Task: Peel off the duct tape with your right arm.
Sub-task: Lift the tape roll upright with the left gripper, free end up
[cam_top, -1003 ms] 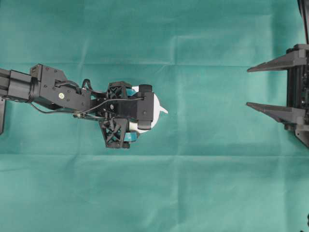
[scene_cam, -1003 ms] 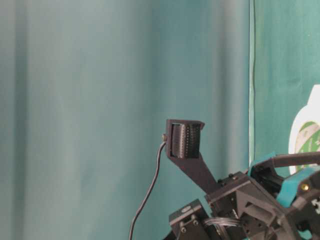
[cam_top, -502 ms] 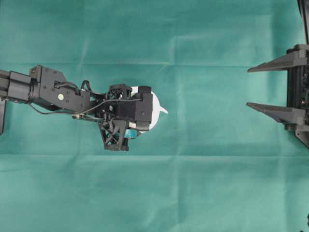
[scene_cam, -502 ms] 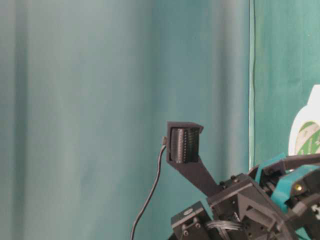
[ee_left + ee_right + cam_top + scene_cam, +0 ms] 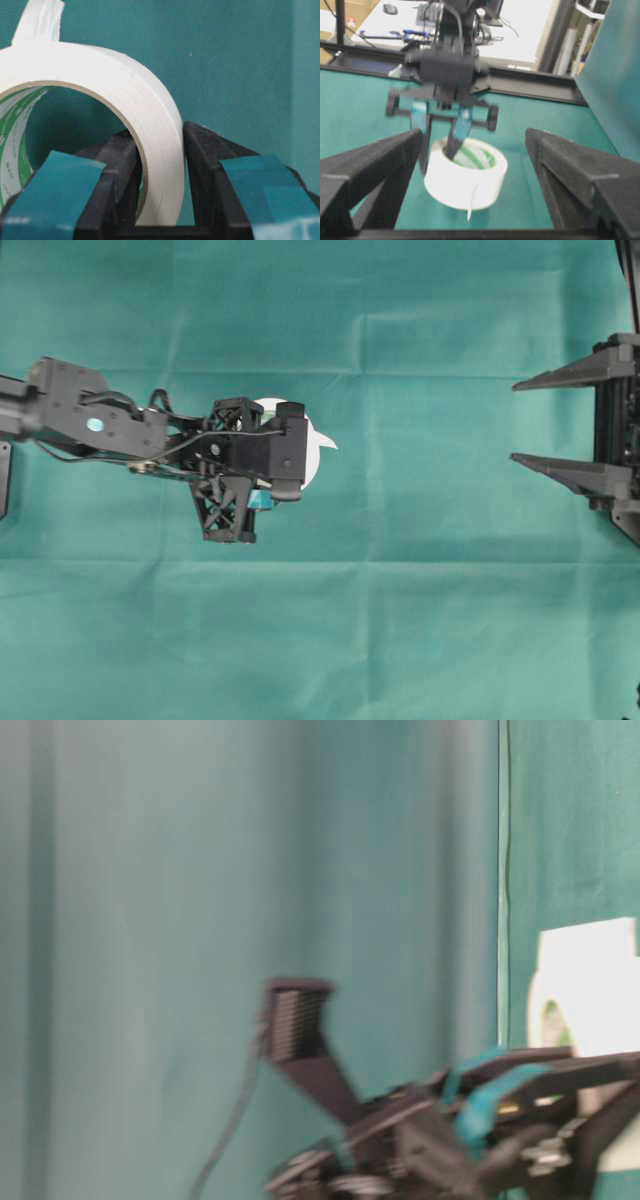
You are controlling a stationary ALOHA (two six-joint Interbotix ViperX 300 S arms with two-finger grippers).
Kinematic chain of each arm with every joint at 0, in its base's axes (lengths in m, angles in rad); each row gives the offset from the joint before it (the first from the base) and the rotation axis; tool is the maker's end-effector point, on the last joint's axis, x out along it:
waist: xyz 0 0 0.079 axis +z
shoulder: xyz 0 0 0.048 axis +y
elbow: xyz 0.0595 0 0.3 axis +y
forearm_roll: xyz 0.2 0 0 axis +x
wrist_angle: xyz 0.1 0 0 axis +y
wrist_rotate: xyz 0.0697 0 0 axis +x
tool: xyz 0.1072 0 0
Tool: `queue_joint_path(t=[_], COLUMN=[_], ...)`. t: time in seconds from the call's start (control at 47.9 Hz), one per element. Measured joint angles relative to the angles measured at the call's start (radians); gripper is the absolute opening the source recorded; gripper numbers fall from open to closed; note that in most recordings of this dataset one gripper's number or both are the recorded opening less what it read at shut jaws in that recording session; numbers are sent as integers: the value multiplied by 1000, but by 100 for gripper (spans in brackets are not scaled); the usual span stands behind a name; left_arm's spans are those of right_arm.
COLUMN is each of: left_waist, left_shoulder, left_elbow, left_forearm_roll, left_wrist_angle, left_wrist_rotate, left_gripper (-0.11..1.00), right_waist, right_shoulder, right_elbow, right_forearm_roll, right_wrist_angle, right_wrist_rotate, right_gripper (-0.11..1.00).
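The duct tape [image 5: 318, 443] is a white roll with a green-printed core, left of middle just above the green cloth. My left gripper [image 5: 288, 452] is shut on its wall, one finger inside the ring and one outside, as the left wrist view shows around the duct tape [image 5: 100, 75]. The loose strip end [image 5: 40, 20] sticks up there and hangs down the near side of the roll [image 5: 465, 175] in the right wrist view. The roll looks tilted. The right arm's gripper [image 5: 514, 421] stands open at the far right, well apart from the roll, its fingers [image 5: 370, 165] framing it.
A green cloth [image 5: 420, 620] covers the table, with a green backdrop [image 5: 200, 920] behind. A black rail [image 5: 535, 82] runs along the table's far edge behind the left arm, with a desk and clutter beyond.
The left jaws have closed on the roll's wall. The left arm has then risen a little, taking the roll with it. The right arm has not moved.
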Motion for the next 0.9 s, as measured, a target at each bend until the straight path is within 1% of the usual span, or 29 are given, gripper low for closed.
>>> queue_joint_path(t=[0.209, 0.439, 0.543, 0.731, 0.899], left_waist=[0, 0, 2, 0, 0], left_shoulder=[-118, -215, -239, -249, -247], left_elbow=[0, -6, -28, -78, -103], left_forearm_roll=[2, 2, 2, 2, 2], left_wrist_angle=[48, 110, 158, 250, 281], left_wrist_rotate=[38, 72, 91, 144, 155], left_gripper=[23, 23, 23, 23, 23], right_waist=[-2, 0, 0, 0, -2], right_shoulder=[0, 0, 2, 11, 29], right_elbow=[2, 2, 2, 2, -3], right_forearm_roll=[0, 0, 0, 0, 0], right_wrist_angle=[0, 0, 0, 0, 0], right_wrist_rotate=[0, 0, 0, 0, 2], right_gripper=[76, 76, 76, 76, 76])
